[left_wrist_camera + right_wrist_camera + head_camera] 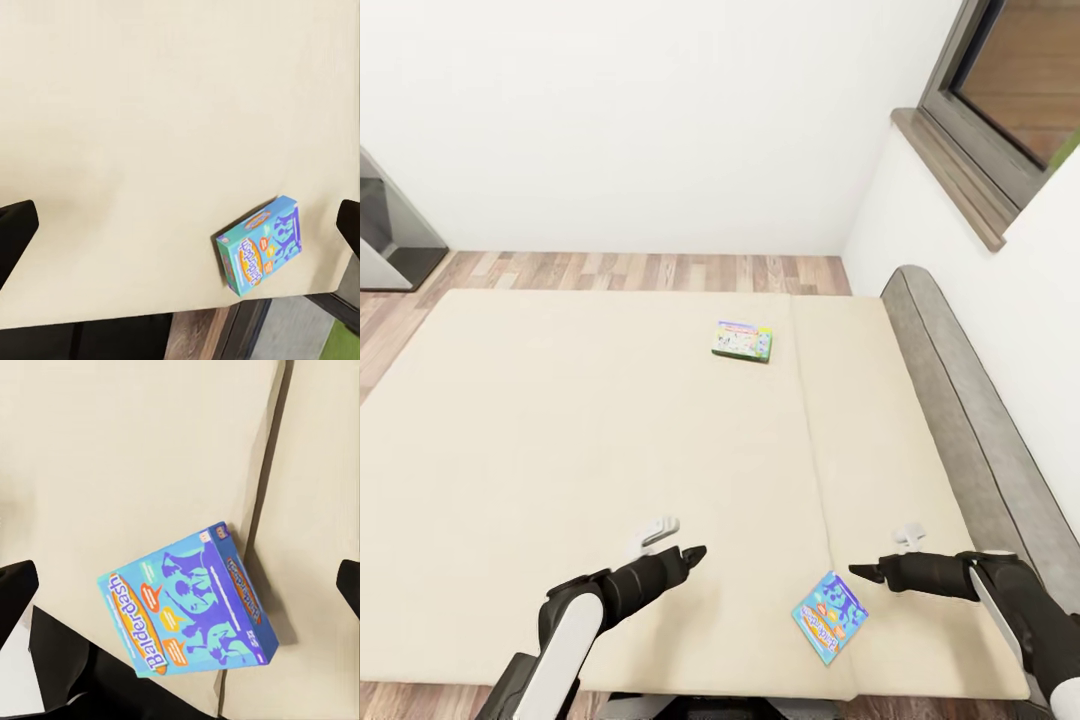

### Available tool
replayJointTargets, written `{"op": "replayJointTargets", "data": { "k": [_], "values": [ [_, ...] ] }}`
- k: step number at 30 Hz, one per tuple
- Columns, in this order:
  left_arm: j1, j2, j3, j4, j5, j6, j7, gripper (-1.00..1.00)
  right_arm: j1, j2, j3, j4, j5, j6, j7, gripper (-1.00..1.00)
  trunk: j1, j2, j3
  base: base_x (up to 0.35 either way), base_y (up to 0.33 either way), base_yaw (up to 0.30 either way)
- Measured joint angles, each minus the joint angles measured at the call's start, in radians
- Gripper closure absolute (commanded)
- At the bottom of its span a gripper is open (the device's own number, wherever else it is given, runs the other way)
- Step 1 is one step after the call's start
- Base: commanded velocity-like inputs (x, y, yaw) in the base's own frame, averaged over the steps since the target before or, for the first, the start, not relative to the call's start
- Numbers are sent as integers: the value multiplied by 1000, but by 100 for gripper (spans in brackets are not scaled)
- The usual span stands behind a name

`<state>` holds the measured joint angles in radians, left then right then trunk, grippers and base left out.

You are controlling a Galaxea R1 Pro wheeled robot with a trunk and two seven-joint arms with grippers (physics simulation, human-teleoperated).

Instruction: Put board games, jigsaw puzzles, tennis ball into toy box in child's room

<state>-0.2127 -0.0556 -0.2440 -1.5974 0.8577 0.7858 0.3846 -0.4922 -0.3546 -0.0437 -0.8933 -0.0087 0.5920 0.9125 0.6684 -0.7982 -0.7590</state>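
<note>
White-walled room, wood floor, beige bed (560, 420) across the centre. Left gripper (698, 552) and right gripper (857, 571) hover low in the frame, fingers spread, grasping nothing. Between them, at the lower edge, lies the blue game box (829, 617) — flat, untouched. Second game box (743, 341) sits upper centre, well apart.

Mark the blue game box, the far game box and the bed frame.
blue game box (187, 604): right wrist view, middle of its printed lid.
far game box (743, 341): head view, middle of its top face.
bed frame (960, 400): head view, grey padded edge beside the mattress.
</note>
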Motion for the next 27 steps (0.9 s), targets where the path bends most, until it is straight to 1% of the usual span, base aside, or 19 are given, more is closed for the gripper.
{"op": "replayJointTargets", "data": {
  "k": [1,2,4,5,6,7,9,10,12,17,27],
  "values": [
    [-4,0,-9,0,0,0,0,-100,-4,-1,0,1,0,0,1,-100,0,0,-2,0,0,0],
    [-5,0,-10,0,-1,0,0,-100,-5,-1,0,1,0,0,1,-100,0,0,-3,0,0,0],
    [-11,2,-40,1,-2,-2,1,-100,-11,-2,0,2,-1,1,1,-100,0,0,-6,0,0,0],
    [-11,3,-40,1,-2,-2,1,-100,-11,-2,0,2,-1,1,1,-100,0,0,-8,0,0,0],
    [-13,4,-56,1,-2,-3,1,-100,-13,-2,0,2,-1,1,2,-100,0,0,-9,0,0,0],
    [-14,4,-56,1,-3,-3,1,-100,-13,-2,0,2,-1,1,2,-100,0,0,-11,0,0,0],
    [-17,6,-80,1,-4,-7,1,-100,-17,-2,-1,3,-1,1,2,-100,0,0,-14,0,0,0],
    [-17,6,-80,1,-4,-7,1,-100,-17,-2,-1,3,-1,1,2,-100,0,0,-16,0,0,0],
    [-19,7,-96,1,-5,-9,1,-100,-19,-3,-1,4,-1,1,2,-100,0,0,-19,0,0,0],
    [-20,9,-110,1,-6,-13,1,-100,-21,-4,-1,4,-1,1,2,-100,0,0,-27,0,0,0],
    [-21,13,-118,3,-9,-15,1,-100,-22,0,-1,4,-1,1,2,-100,0,0,-43,0,0,0]
  ]
}}
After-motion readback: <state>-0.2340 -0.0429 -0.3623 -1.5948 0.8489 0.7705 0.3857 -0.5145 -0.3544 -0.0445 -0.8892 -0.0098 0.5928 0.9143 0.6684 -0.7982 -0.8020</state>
